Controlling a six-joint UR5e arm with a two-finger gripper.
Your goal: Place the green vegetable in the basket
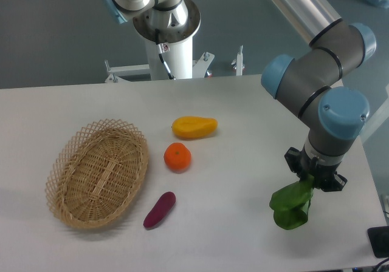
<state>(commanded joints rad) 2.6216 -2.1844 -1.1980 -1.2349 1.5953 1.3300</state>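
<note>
The tool (307, 184) hangs near the table's (243, 132) right edge with the bok choy (292, 206) dangling from it. The basket (97, 173) lies toward the left edge. Between them stand 3 obstacles in a line running from the table's middle toward the front edge: the yellow fruit (194, 127), the orange (177, 156) just in front of it, and the sweet potato (159, 209) closest to the basket's rim. Bare table lies between the tool and this line. The arm's base (170, 47) rises behind the far edge.
</note>
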